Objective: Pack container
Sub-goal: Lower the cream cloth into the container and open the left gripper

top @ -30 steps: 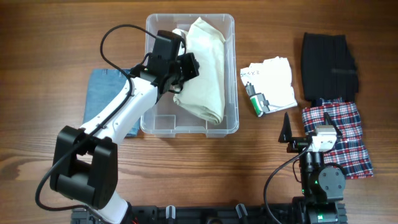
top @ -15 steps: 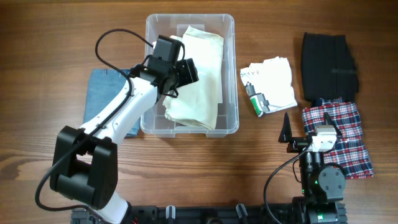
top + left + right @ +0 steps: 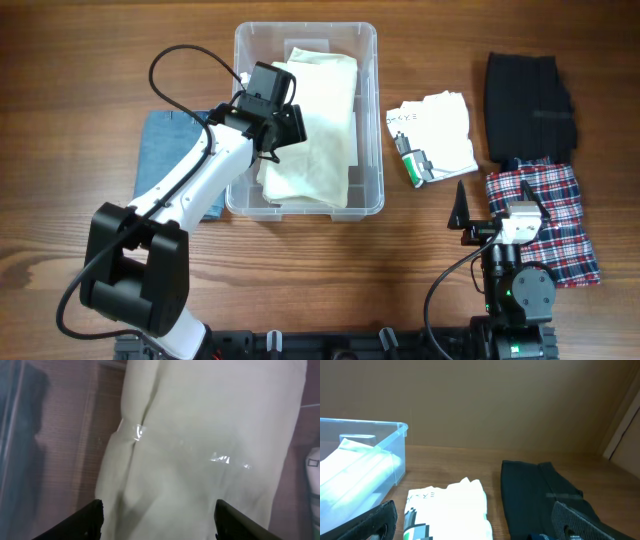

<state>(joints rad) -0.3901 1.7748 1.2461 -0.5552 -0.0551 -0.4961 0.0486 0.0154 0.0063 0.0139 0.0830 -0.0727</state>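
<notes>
1. The left gripper (image 3: 159,512) has its jaws wide apart over the cream cloth (image 3: 318,130) and holds nothing. The right gripper (image 3: 480,525) is also wide and empty, at the near right.
2. The wooden table (image 3: 90,60) carries everything.
3. The container (image 3: 378,120) sits far centre, with the cream cloth lying inside it.
4. A black cloth (image 3: 530,105) lies far right, and a plaid cloth (image 3: 555,215) touches its near edge.
5. A blue cloth (image 3: 165,150) lies left of the container, partly under the left arm.
6. A white cloth (image 3: 440,130) lies between the container and the black cloth.
</notes>
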